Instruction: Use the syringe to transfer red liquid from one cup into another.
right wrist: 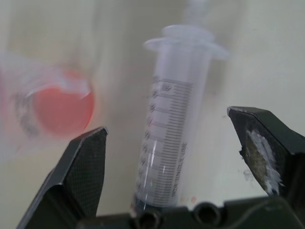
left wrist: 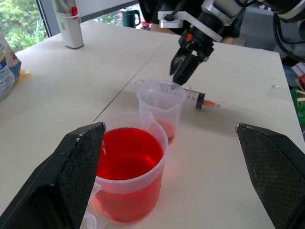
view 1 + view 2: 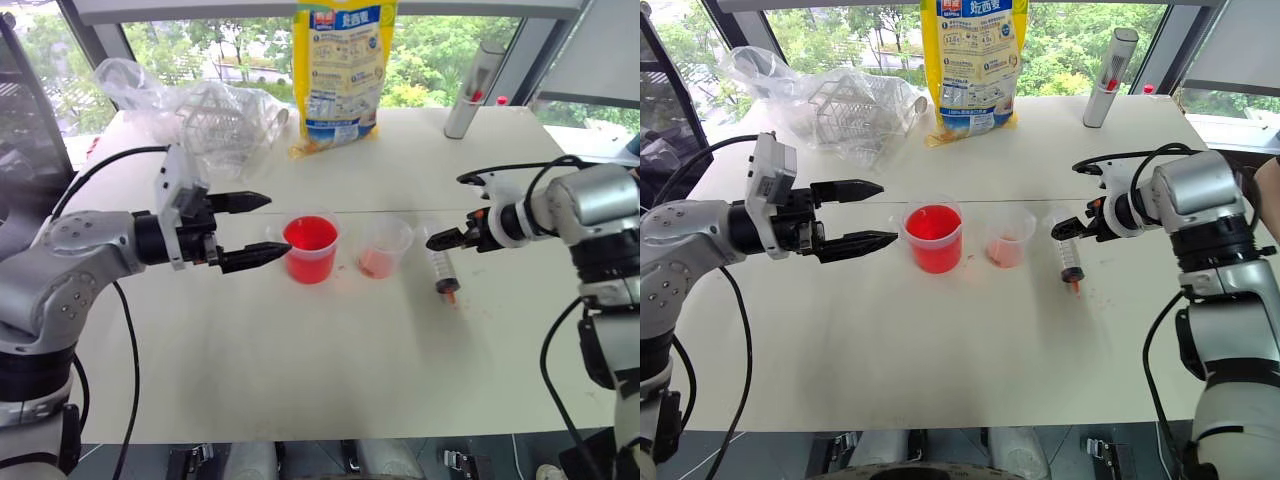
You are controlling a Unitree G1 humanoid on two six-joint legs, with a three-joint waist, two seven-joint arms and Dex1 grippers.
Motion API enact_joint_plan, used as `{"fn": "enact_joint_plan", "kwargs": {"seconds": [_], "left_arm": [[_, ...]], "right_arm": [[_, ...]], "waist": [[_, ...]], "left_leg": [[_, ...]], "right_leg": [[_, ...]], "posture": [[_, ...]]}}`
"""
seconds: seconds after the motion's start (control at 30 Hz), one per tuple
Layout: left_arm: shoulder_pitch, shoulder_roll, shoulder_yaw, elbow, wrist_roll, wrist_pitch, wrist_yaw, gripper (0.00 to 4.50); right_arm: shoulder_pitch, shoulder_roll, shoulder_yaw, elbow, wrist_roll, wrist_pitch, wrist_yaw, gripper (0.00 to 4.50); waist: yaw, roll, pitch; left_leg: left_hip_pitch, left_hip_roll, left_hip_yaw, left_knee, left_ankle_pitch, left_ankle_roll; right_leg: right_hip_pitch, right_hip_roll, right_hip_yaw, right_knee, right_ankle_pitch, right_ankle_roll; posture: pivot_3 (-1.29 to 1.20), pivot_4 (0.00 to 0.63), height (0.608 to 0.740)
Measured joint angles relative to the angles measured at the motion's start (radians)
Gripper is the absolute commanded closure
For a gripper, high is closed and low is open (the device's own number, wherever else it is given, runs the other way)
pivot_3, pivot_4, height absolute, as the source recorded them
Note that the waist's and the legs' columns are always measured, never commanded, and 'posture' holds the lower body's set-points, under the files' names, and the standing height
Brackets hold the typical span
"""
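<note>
The syringe (image 3: 441,268) lies flat on the white table, orange tip toward the front edge, barrel looking empty. My right gripper (image 3: 445,238) is open and tilted down over its plunger end; in the right wrist view the barrel (image 1: 171,143) lies between the spread fingers. Left of the syringe stands the smaller cup (image 3: 384,246) with a thin pink layer at its bottom. Further left is the wider cup (image 3: 311,250), holding red liquid (image 3: 310,236). My left gripper (image 3: 272,227) hovers open just left of that cup, fingers level and apart from it.
At the back of the table stand a yellow bag (image 3: 343,70), a grey metal cylinder (image 3: 472,92) and a crumpled clear plastic bag over a wire basket (image 3: 215,110). A few red drops mark the table by the syringe tip (image 3: 452,296).
</note>
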State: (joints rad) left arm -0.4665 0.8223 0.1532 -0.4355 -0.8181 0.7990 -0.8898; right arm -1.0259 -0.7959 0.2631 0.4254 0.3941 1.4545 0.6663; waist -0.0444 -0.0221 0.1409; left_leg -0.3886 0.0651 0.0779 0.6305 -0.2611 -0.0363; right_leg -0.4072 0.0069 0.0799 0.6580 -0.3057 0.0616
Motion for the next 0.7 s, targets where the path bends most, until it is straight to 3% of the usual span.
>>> {"fn": "enact_joint_plan", "kwargs": {"seconds": [0.33, 0.43, 0.57, 0.7], "left_arm": [[0.023, 0.002, 0.021, -0.021, -0.002, 0.000, 0.029, 0.00], [0.023, 0.002, 0.021, -0.022, -0.002, 0.000, 0.035, 0.00], [0.024, 0.002, 0.021, -0.027, -0.001, -0.001, 0.042, 0.00], [0.023, 0.001, 0.020, -0.026, 0.003, -0.005, 0.040, 0.00]], "right_arm": [[-0.035, 0.093, 0.080, 0.187, -0.105, -0.091, 0.029, 0.09], [-0.044, 0.109, 0.089, 0.211, -0.135, -0.115, 0.039, 1.00], [-0.048, 0.127, 0.088, 0.225, -0.158, -0.127, 0.052, 2.99], [-0.048, 0.128, 0.084, 0.223, -0.172, -0.121, 0.061, 3.14]], "waist": [[-0.001, 0.000, 0.000], [-0.001, 0.000, 0.000], [-0.002, 0.000, 0.000], [-0.001, -0.001, -0.001]], "left_leg": [[0.001, 0.000, 0.000, 0.001, 0.000, 0.000], [0.001, 0.000, 0.000, 0.001, 0.000, 0.000], [0.002, 0.000, 0.000, 0.001, 0.000, 0.000], [0.002, 0.000, 0.000, 0.001, 0.000, 0.000]], "right_leg": [[0.000, 0.000, 0.000, 0.003, 0.000, 0.000], [0.000, 0.000, 0.000, 0.003, 0.000, 0.000], [0.000, 0.000, 0.000, 0.004, 0.000, 0.000], [0.000, 0.000, 0.000, 0.004, 0.000, 0.000]], "posture": [[0.00, 0.150, 0.740], [0.00, 0.150, 0.740], [0.00, 0.150, 0.740], [0.00, 0.150, 0.740]]}}
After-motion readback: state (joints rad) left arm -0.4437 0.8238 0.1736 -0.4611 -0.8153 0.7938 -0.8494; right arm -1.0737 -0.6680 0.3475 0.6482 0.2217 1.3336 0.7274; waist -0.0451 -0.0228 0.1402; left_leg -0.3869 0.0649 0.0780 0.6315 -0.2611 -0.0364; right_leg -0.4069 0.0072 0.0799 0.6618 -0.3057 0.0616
